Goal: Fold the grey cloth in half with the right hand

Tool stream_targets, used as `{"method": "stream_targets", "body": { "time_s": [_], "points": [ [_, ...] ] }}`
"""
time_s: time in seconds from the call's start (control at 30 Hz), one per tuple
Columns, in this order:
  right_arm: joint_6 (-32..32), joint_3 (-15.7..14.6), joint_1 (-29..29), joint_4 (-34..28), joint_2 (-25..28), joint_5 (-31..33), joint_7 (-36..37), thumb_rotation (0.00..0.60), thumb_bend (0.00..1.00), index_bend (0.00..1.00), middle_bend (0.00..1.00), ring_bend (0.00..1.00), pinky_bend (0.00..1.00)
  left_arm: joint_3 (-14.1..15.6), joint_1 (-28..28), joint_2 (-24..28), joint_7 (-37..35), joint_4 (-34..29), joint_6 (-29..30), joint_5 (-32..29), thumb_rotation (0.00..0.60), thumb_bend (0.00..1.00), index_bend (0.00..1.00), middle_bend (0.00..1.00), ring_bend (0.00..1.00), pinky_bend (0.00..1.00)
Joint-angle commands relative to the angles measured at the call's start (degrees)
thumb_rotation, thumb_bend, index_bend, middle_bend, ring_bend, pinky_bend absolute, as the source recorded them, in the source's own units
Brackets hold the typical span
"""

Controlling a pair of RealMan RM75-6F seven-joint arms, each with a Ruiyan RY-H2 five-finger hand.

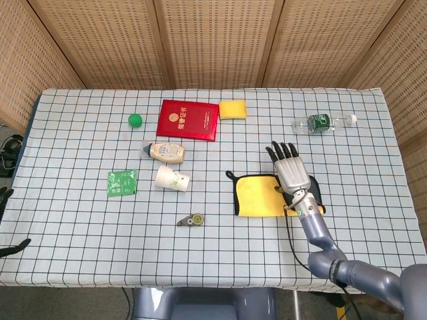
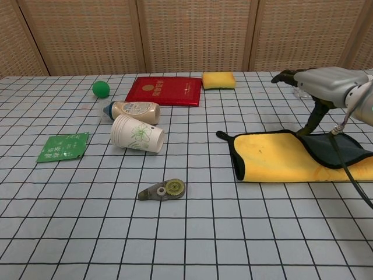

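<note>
The right hand (image 2: 317, 81) hovers, fingers spread and empty, above the grey cloth (image 1: 267, 195), which lies yellow side up on the checked surface (image 1: 80, 220) with its dark right edge partly turned over. Soft and light, it likely lifts best by that loose edge.

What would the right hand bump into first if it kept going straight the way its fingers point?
Probably nothing on the table. The right hand hangs above the cloth, fingers pointing toward the far edge. The bottle lies off to the side of that line, though depth is hard to judge.
</note>
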Motion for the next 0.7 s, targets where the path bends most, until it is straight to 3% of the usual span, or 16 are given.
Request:
{"method": "stream_targets", "body": {
  "time_s": [0.03, 0.3, 0.43, 0.7],
  "points": [
    [2.9, -1.8, -2.6, -5.8, 5.0, -4.3, 2.7, 0.600, 0.17, 0.22, 0.00, 0.00, 0.00, 0.1, 0.1, 0.1, -0.1, 0.0, 0.2, 0.2, 0.600, 0.00, 0.00, 0.00, 0.00, 0.00],
    [6.1, -9.1, -7.7, -10.5, 11.2, -13.8, 6.7, 0.600, 0.28, 0.43, 0.00, 0.00, 0.00, 0.3, 0.1, 0.1, -0.2, -0.2, 0.4, 1.0, 0.600, 0.00, 0.00, 0.00, 0.00, 0.00],
    [9.8, -12.7, -10.3, -7.1, 10.5, -19.8, 9.2, 0.600, 0.32, 0.46, 0.00, 0.00, 0.00, 0.4, 0.1, 0.0, 0.0, -0.2, 0.6, 1.4, 0.600, 0.00, 0.00, 0.00, 0.00, 0.00],
    [11.9, -15.3, -12.4, 0.5, 7.4, -25.0, 13.3, 0.600, 0.40, 0.49, 0.00, 0.00, 0.00, 0.5, 0.1, -0.2, 0.5, -0.2, 0.6, 1.5, 0.600, 0.00, 0.00, 0.00, 0.00, 0.00]
  ]
}}
